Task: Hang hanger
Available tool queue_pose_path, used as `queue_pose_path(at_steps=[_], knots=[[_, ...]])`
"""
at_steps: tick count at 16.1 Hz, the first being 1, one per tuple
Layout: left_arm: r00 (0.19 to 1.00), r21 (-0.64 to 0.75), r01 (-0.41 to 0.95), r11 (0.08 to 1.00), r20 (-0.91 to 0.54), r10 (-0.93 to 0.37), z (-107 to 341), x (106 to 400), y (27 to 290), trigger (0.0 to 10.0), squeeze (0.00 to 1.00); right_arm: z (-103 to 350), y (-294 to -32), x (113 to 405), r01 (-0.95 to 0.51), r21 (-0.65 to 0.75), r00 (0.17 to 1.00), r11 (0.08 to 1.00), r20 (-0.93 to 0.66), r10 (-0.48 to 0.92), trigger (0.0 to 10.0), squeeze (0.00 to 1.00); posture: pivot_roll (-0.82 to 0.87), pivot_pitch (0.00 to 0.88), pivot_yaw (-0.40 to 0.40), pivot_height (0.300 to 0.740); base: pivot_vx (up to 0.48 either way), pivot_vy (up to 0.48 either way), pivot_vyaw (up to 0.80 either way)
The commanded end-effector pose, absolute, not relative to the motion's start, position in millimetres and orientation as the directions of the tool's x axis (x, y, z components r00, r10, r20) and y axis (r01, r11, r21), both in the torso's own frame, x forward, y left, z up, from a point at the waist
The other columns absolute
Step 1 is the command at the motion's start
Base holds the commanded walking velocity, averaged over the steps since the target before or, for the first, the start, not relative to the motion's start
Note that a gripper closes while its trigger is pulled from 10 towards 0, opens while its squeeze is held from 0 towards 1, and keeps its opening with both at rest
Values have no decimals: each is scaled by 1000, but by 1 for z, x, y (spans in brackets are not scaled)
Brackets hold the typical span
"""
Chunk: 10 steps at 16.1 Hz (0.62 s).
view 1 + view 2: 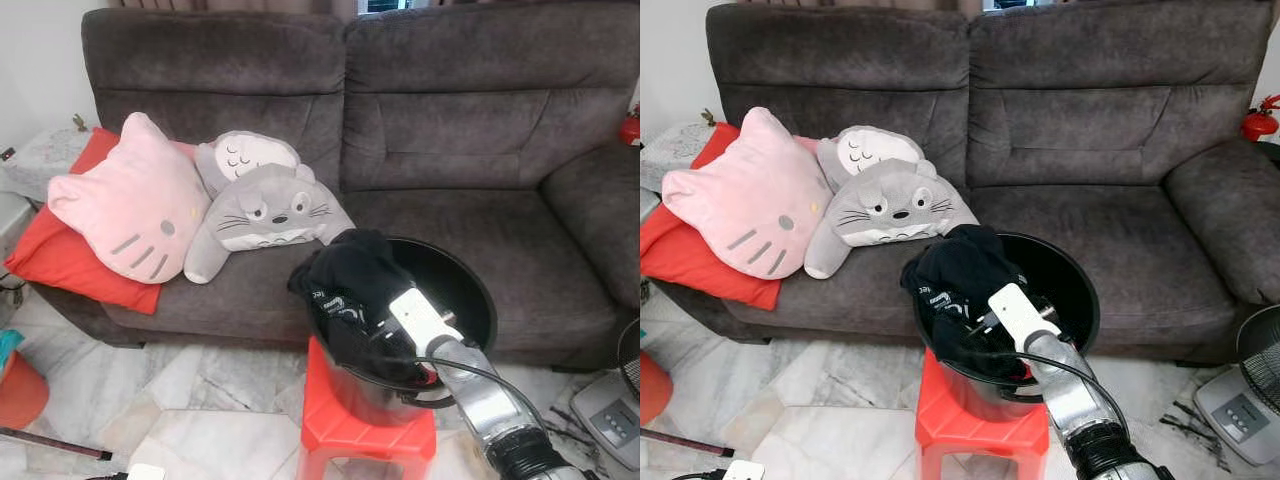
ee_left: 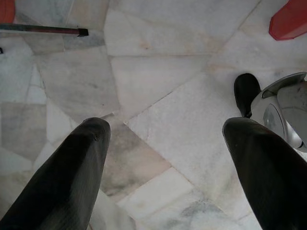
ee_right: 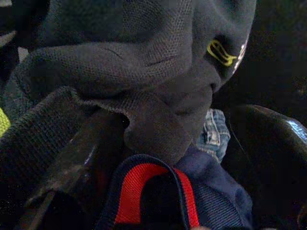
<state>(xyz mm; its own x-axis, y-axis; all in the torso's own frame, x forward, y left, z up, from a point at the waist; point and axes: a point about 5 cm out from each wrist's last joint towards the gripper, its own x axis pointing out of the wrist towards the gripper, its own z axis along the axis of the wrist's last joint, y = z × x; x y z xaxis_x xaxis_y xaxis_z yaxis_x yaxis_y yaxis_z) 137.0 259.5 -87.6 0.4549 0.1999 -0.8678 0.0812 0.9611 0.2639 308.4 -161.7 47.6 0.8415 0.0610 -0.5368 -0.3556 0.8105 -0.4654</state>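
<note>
A black bucket (image 1: 472, 283) stands on a red plastic stool (image 1: 328, 424) in front of the sofa. A black garment (image 1: 350, 272) is heaped in it and spills over its left rim. My right arm reaches down into the bucket, and its gripper (image 3: 172, 117) is open and pushed in among the clothes. Between its fingers (image 3: 72, 158) lie dark knit fabric and a navy collar with a red stripe (image 3: 139, 187). A bit of blue denim (image 3: 213, 134) shows deeper in. My left gripper (image 2: 168, 127) hangs open over the marble floor, holding nothing.
A dark grey sofa (image 1: 450, 150) fills the back, with a pink cat cushion (image 1: 130, 205), a grey plush (image 1: 270, 205) and a red cushion (image 1: 60, 255) at its left end. A fan base (image 1: 612, 415) is at right. A red tub (image 1: 20, 385) and a rod (image 2: 43, 30) lie left.
</note>
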Motion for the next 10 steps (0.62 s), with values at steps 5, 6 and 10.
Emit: queue_pose_path(at_steps=[5,6,10], knots=[[457,285,91,954,-864,214,-87,137,262,10000,0,50,-161,317,-337,-455,861,825,-502,75,0,0,-180,0,74,732,0,0,0],[458,291,89,953,-861,220,-86,137,263,10000,0,52,-158,319,-346,-458,869,819,-486,96,0,0,-178,0,75,732,0,0,0],[459,302,84,950,-858,232,-84,138,269,10000,0,53,-151,321,-367,-460,872,809,-474,127,0,0,-168,0,76,732,0,0,0]])
